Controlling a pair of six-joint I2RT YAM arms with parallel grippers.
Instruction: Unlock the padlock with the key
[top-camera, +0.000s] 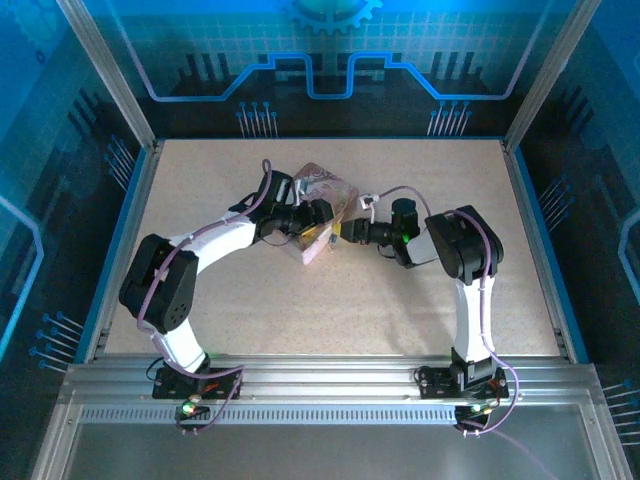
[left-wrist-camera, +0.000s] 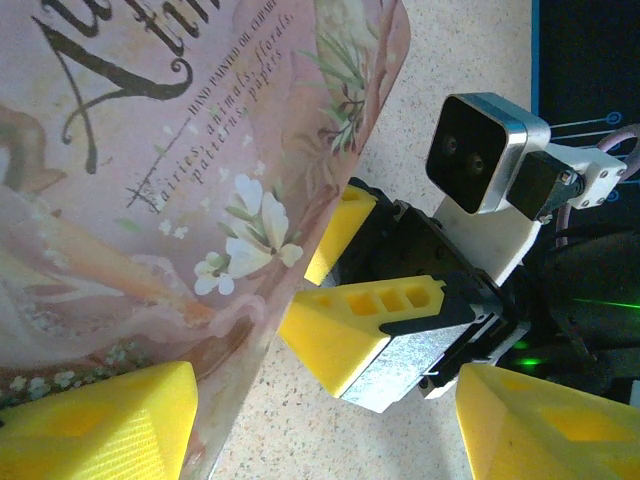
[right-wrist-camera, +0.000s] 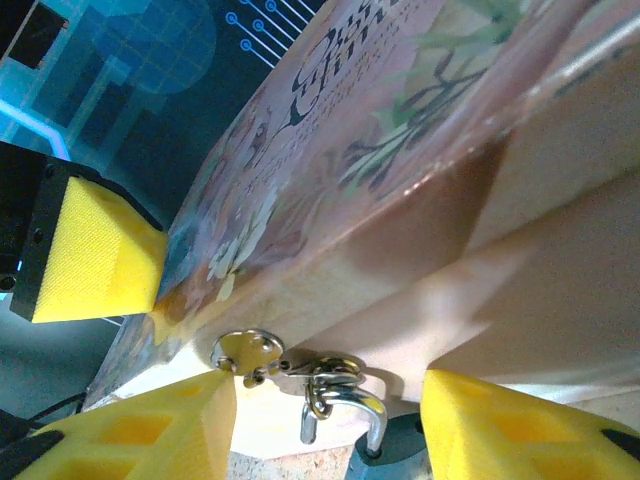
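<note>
The pink picture-printed tin (top-camera: 325, 190) lies mid-table, tilted, with both grippers at its near edge. The padlock (right-wrist-camera: 392, 456) hangs by its metal shackle from the tin's brass-coloured hasp (right-wrist-camera: 246, 350); only the top of its bluish body shows. My right gripper (right-wrist-camera: 328, 400) is open, its yellow fingers either side of the padlock, the right finger close to the body. My left gripper (left-wrist-camera: 325, 400) is open too. Its left finger (left-wrist-camera: 100, 425) lies against the tin's wall (left-wrist-camera: 225, 400), with bare table between the fingers. The key is hidden.
In the left wrist view the right gripper's yellow fingers (left-wrist-camera: 350, 325) and its wrist camera (left-wrist-camera: 480, 150) sit close in front. Both arms (top-camera: 200, 255) crowd the table's middle. Blue walls (top-camera: 530, 180) and metal rails enclose the speckled tabletop (top-camera: 330, 310).
</note>
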